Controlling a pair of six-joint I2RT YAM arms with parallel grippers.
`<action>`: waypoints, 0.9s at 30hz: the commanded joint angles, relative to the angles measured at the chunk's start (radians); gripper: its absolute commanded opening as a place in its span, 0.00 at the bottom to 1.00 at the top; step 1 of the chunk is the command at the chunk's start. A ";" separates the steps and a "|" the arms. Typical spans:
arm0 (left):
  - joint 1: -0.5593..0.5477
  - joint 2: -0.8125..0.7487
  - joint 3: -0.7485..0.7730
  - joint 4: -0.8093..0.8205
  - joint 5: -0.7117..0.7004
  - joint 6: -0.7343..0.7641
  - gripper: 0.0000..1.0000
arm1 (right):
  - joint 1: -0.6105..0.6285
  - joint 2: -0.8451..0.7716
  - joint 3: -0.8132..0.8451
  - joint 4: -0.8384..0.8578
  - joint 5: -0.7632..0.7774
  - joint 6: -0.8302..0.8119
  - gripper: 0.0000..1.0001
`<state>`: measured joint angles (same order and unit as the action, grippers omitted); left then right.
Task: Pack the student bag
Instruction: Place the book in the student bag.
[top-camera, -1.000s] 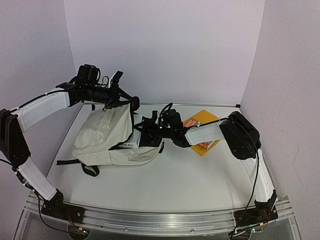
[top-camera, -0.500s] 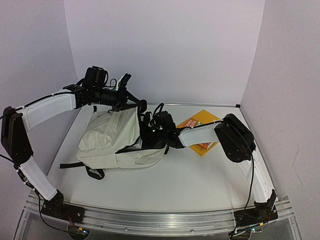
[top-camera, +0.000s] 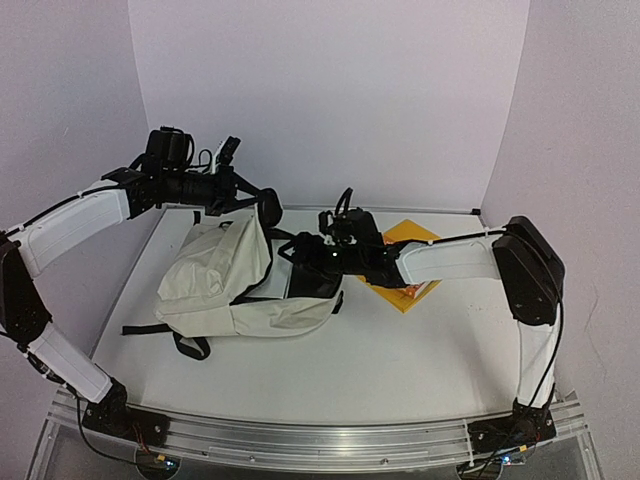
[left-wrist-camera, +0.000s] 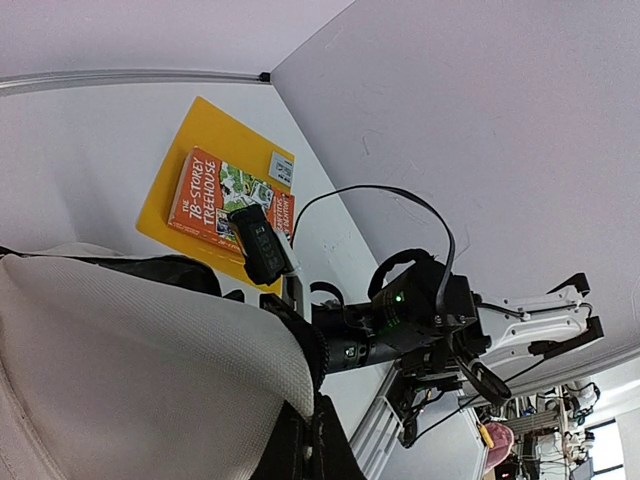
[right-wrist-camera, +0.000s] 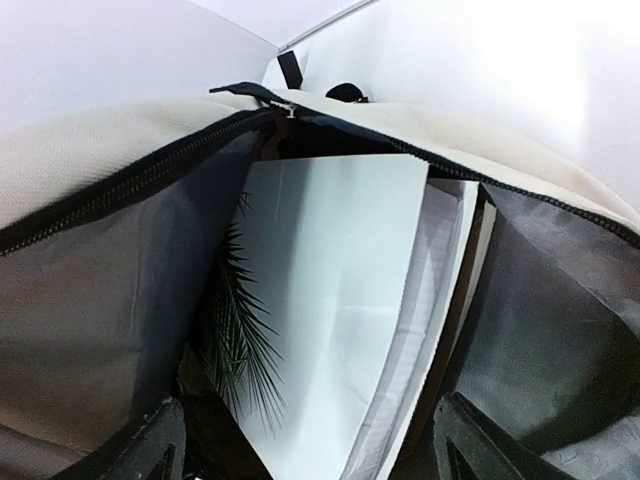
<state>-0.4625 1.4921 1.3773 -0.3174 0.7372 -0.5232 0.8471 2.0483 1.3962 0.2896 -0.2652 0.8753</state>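
Right tool (top-camera: 300, 263) drawn back, jaws spread; book (right-wrist-camera: 330, 300) inside student bag (top-camera: 215, 265).

The student bag (right-wrist-camera: 90, 150) gapes open, its black zipper (right-wrist-camera: 130, 182) edging dark lining. Inside leans a white book (right-wrist-camera: 335, 290) (a palm frond printed on its cover), page edges showing at its right. The fingers (right-wrist-camera: 478, 445) stand wide apart, nothing between them.

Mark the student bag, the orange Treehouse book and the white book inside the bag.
student bag (top-camera: 215, 275): top external view, cream outer fabric left of its opening.
orange Treehouse book (left-wrist-camera: 205, 195): left wrist view, middle of its cover.
white book (right-wrist-camera: 330, 300): right wrist view, its pale cover, inside the bag's open mouth.
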 joint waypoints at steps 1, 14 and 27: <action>-0.001 -0.050 0.014 0.068 0.029 0.008 0.00 | 0.001 -0.025 -0.025 -0.044 0.016 -0.003 0.81; -0.001 -0.010 0.045 0.069 0.057 0.012 0.00 | 0.015 0.070 0.053 -0.045 -0.076 0.002 0.47; -0.004 0.040 0.076 0.060 0.070 0.017 0.00 | 0.030 0.204 0.185 0.063 -0.187 0.048 0.24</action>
<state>-0.4629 1.5331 1.3930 -0.3165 0.7684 -0.5205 0.8581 2.1889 1.4992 0.2431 -0.3808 0.8977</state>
